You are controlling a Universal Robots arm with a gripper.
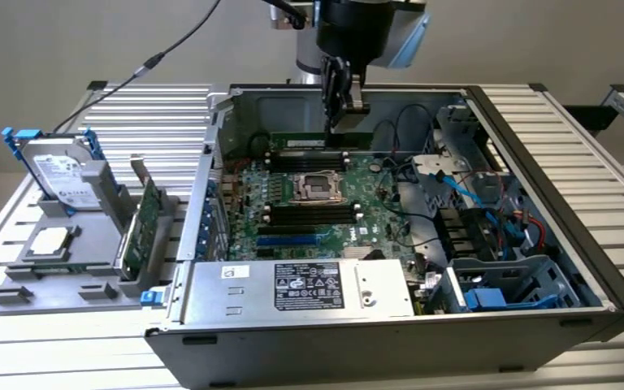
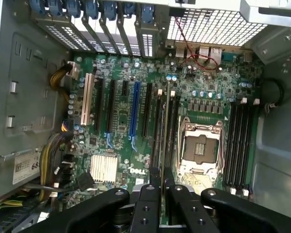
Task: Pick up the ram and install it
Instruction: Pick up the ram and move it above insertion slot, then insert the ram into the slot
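Note:
The ram (image 1: 314, 140) is a thin green stick that hangs level inside the open computer case (image 1: 572, 211), above the motherboard (image 1: 290, 219). My gripper (image 1: 341, 122) reaches down from above and is shut on the stick's top edge near its middle. In the wrist view the two black fingers (image 2: 146, 204) close on the ram (image 2: 163, 145), which shows edge-on as a thin line. That line runs along the black memory slots (image 2: 157, 131) between the CPU socket (image 2: 199, 148) and the expansion slots (image 2: 134, 109). The stick is still above the board, not seated.
A second bank of memory slots (image 2: 240, 141) lies on the socket's other side. The power supply (image 1: 301, 288) fills the case front, with blue cables (image 1: 474, 195) and drive bays at the exterior view's right. Outside, a grey tray (image 1: 62, 280) holds a hard drive (image 1: 61, 171), an expansion card (image 1: 144, 223) and a processor (image 1: 52, 242).

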